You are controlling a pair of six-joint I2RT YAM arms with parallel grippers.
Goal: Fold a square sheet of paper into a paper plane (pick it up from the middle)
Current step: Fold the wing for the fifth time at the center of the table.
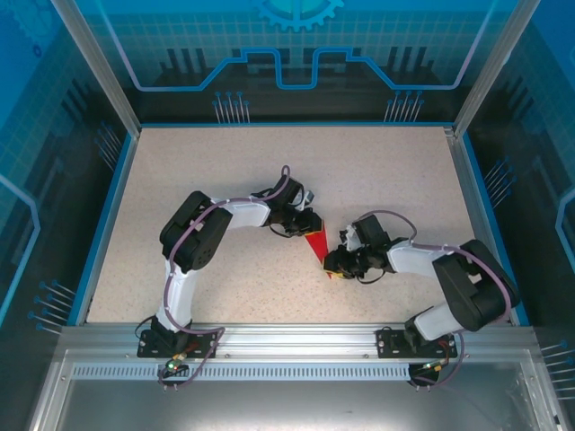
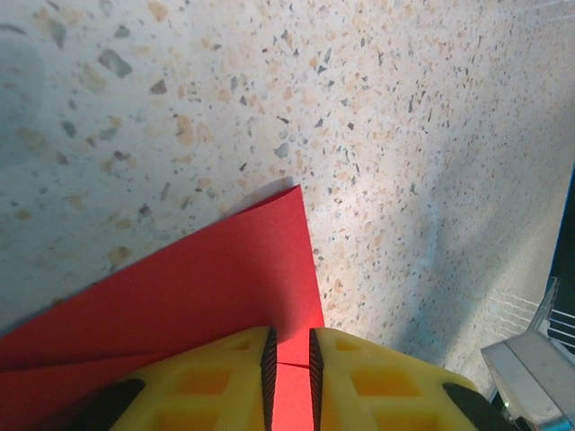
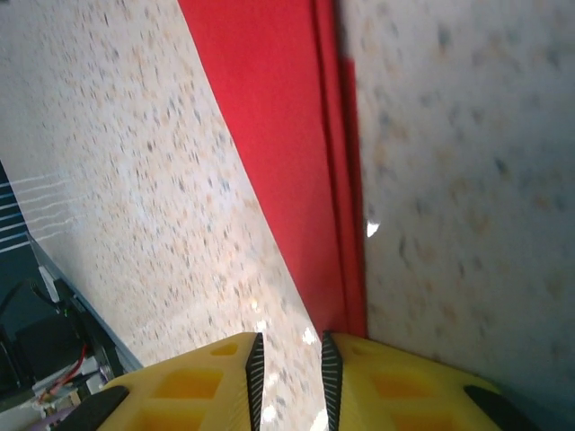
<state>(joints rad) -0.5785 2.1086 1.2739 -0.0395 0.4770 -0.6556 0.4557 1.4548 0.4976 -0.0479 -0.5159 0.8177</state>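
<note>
The red paper sheet point(image 1: 316, 245), folded into a pointed wedge with lengthwise creases, is lying flat on the speckled tabletop point(image 1: 225, 180) between the two arms. The left gripper point(image 2: 289, 346) is sitting over its wide end, jaws slightly spread, with red paper showing in the gap. The right gripper point(image 3: 287, 346) is sitting at the narrow tip, jaws slightly spread over bare tabletop.

Tabletop point(image 1: 225, 171) open all round; left gripper point(image 1: 310, 228), right gripper point(image 1: 333, 266) crowding the red paper point(image 1: 316, 244) from either end
</note>
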